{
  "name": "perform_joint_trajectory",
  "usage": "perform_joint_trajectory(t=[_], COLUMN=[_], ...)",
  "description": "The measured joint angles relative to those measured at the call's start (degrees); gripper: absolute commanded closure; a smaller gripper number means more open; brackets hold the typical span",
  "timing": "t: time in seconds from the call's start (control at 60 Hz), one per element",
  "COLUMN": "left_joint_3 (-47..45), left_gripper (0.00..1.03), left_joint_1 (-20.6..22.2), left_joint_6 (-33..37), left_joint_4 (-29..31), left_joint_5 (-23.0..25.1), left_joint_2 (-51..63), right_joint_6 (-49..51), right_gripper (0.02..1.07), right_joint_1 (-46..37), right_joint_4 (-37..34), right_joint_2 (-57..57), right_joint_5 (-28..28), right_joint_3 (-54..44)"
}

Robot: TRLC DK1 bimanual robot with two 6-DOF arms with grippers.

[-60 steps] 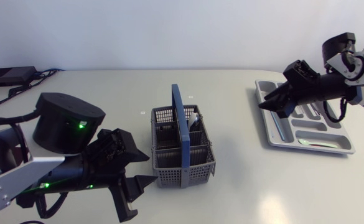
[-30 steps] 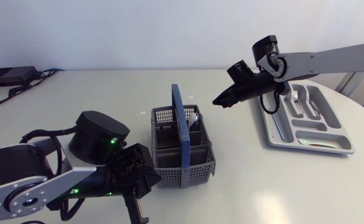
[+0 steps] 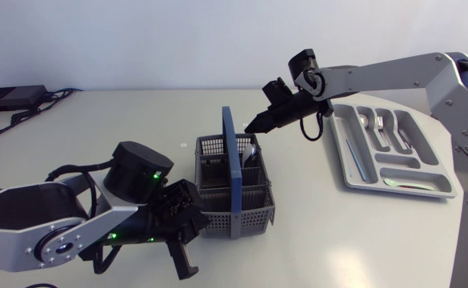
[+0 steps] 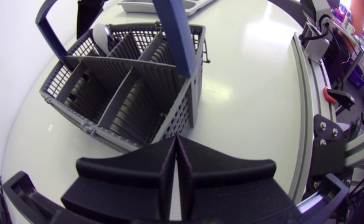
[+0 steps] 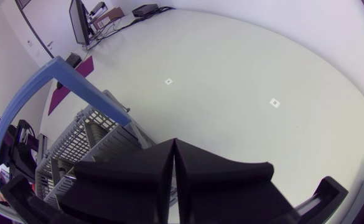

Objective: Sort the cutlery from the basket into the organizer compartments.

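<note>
Basket: grey mesh plastic, upright, mid-counter. Blue hoop handle stands up across its middle. Interior split by dividers into several compartments. One spoon in the far compartment on the organizer side, bowl end up, leaning on the wall.

Organizer: grey tray, flat on counter to my right, well apart from basket. Contents: a few pcs in the far slots, type unclear; one long pc in the slot nearest basket; second spoon lying in the crosswise near slot.
</note>
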State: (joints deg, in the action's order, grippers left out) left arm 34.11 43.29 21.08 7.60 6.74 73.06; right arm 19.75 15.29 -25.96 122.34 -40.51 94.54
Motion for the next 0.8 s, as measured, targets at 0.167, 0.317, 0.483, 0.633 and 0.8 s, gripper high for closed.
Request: perform_joint_trajectory(t=[0.167,0.317,0.483,0.633,0.8], left_joint_3=[0.0,0.0,0.0,0.0,0.0], left_gripper=[1.00,1.00,1.00,1.00,1.00], left_joint_1=[-3.1,-6.7,-10.0,-10.5,-10.4], left_joint_6=[0.7,1.7,2.2,3.0,3.0], left_joint_4=[-1.3,-1.5,-2.1,-3.2,-3.6], left_joint_5=[0.3,0.2,0.1,-0.2,-0.2], left_joint_2=[2.1,2.6,2.8,2.6,2.3], right_joint_6=[4.2,7.1,8.2,6.2,3.8], right_gripper=[1.01,1.01,1.01,1.01,1.01], right_joint_1=[-0.1,-1.2,-3.1,-3.9,-3.9], right_joint_4=[-4.9,-5.1,-5.2,-4.2,-1.2], right_joint_2=[0.0,-2.0,-5.0,-5.0,-4.7], right_joint_5=[-2.6,-2.6,-2.6,-0.9,1.6], right_joint_3=[1.7,-1.1,-5.0,-5.2,-5.3])
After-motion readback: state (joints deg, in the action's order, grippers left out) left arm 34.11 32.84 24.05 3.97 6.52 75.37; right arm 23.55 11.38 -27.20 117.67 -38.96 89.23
